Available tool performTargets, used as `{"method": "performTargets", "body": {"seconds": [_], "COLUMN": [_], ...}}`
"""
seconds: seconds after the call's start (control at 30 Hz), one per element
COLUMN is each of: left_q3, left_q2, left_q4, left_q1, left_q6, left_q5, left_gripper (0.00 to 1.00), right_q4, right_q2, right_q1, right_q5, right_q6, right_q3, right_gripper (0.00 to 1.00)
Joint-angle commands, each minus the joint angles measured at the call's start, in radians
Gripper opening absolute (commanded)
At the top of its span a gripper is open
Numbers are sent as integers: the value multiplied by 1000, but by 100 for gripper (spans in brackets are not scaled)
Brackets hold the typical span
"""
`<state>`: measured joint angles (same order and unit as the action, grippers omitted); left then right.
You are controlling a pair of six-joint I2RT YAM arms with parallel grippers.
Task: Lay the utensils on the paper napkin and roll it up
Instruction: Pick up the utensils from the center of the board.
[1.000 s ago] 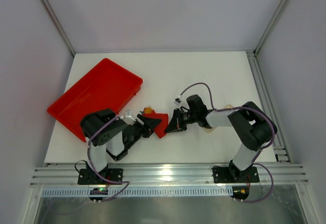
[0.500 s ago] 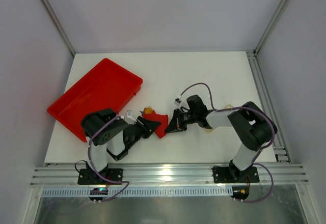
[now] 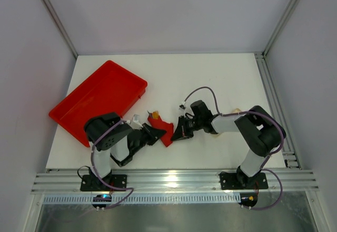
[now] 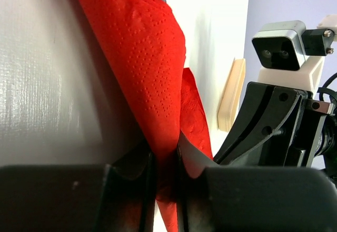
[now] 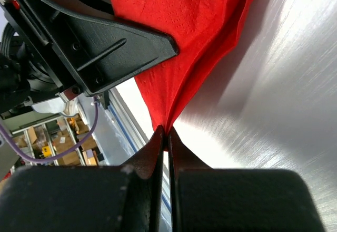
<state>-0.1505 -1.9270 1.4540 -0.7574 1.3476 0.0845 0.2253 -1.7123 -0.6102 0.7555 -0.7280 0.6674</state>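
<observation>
At the far left of the table (image 3: 221,79), the red tray (image 3: 100,103) sat at an angle, near the back left corner. Just right of it, the left arm reached low across the near part of the table. The left gripper (image 4: 164,158) was clenched on the paper napkin (image 3: 163,128), and the left wrist view showed red paper squeezed in the narrow gap between its 2 fingers.

The napkin sat between the 2 grippers, right of the tray and apart from it. It was bunched and folded rather than flat, and the folds fanned out from each pinch.

From the right, the right gripper (image 5: 166,137) met the napkin's other side. It was closed tight on a thin point of the paper. The 2 grippers faced each other, very close, with only the napkin between them.

Further right, a pale wooden block lay on the table beside the right arm, apart from the napkin and not on it. The ends of the utensils stuck out of the napkin at its back left end.
</observation>
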Motion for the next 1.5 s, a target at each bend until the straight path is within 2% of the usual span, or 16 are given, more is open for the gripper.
{"method": "performTargets", "body": {"seconds": [0.0,0.2,0.43,0.63,0.83,1.07,1.13,1.33,1.47], "left_q3": [14,9,-1,-4,-9,-29,-46,-69,-67], "left_q2": [2,23,49,98,167,354,425,523,565], "left_q4": [91,91,91,91,77,-110,-211,-357,-389], "left_q1": [6,6,6,6,6,6,4,0,-5], "left_q6": [-90,-133,-191,-245,-281,-353,-378,-404,-409], "left_q5": [20,-9,-57,-113,-167,-196,-198,-201,-200], "left_gripper": [13,6,6,5,5,6,6,4,4], "right_q4": [-56,-135,-285,-365,-385,-389,-383,-383,-392], "right_q2": [56,100,180,229,214,194,195,217,272], "right_q1": [-16,-29,-36,-57,-125,-160,-169,-180,-187], "right_q5": [-12,-76,-185,-240,-274,-289,-298,-355,-396], "right_q6": [64,116,203,280,317,325,328,345,358], "right_q3": [40,58,83,130,195,215,210,205,209], "right_gripper": [4,16,37,43,45,45,45,46,50]}}
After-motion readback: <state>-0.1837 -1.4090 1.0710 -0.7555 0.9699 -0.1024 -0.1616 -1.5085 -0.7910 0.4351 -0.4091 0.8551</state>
